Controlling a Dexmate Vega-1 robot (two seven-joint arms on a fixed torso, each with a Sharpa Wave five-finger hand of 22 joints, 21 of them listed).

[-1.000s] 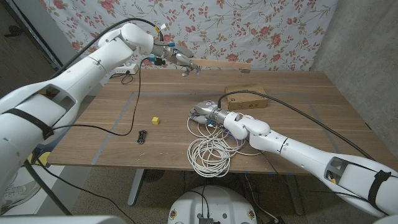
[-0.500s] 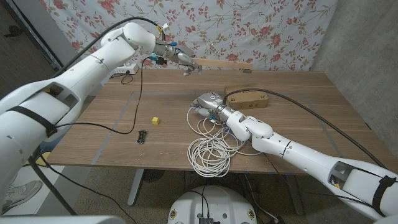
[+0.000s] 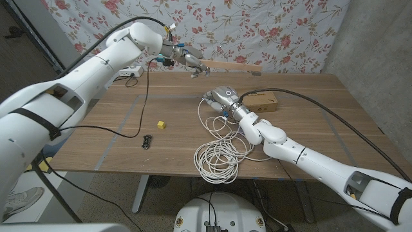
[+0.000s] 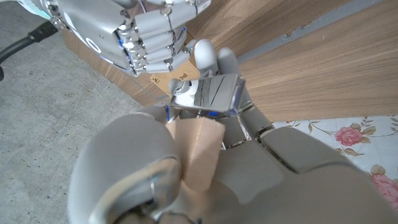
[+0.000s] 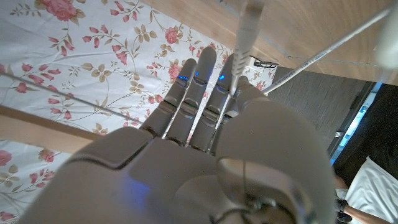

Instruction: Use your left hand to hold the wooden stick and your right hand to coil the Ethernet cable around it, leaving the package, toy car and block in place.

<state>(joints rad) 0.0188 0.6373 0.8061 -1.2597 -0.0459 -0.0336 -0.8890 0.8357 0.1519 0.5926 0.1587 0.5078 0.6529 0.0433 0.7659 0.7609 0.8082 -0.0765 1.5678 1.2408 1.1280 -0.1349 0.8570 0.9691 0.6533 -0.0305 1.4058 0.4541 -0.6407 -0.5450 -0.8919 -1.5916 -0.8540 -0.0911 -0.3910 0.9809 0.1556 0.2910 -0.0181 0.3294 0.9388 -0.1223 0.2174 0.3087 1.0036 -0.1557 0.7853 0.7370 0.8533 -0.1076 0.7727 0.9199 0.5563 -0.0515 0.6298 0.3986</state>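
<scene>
The left robot hand (image 3: 187,62) is up in the air over the far edge of the worktop (image 3: 309,122), fingers wrapped tight around one end of the wooden stick (image 3: 226,65). The stick pokes out level from that hand toward the robot's right, hanging above the cardboard package (image 3: 262,99) that sits on the worktop. In the left wrist view you can see the stick (image 4: 198,155) clamped between thumb and fingers, with the package (image 4: 134,84) past it.

The right robot hand (image 3: 221,96) is lifted just beside the package, on the side toward the yellow block (image 3: 161,124), and right under the stick. It's got a strand of the white Ethernet cable (image 3: 219,158) pinched in it; the right wrist view shows the cable (image 5: 244,37) running along the fingers (image 5: 189,99), which are otherwise held straight and close together. From that hand the cable drops down in a few loose loops to the main coil, which lies near the front edge of the worktop, well apart from the package.

The block sits out in the open on the side of the coil away from the package, and the little black toy car (image 3: 147,141) is near the block, a bit closer to the front edge
</scene>
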